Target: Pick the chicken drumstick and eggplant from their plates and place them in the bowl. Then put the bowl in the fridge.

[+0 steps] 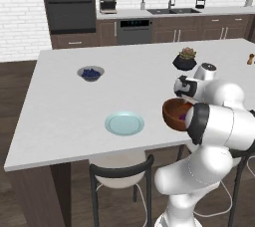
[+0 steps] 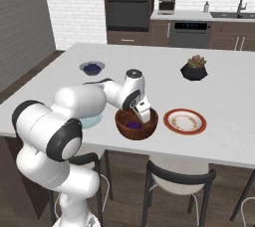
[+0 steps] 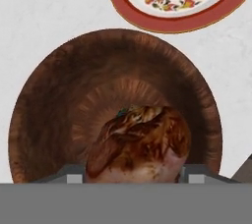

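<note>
A: what's in the wooden bowl (image 2: 136, 123)?
B: eggplant (image 2: 132, 124) on its floor. Gripper (image 2: 145, 117) hangs just over it, jaws clamped on the chicken drumstick (image 3: 140, 144). Red-rimmed plate (image 2: 185, 121) beside the bowl holds no food.

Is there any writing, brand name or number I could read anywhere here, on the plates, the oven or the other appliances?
None can be read.
The white plate with the orange-red rim bears only a ring of small flowers, no letters.
The oven and the dishwasher have small panels, too blurred to read.
The wooden bowl, the teal plate and the chicken drumstick carry no marks.
</note>
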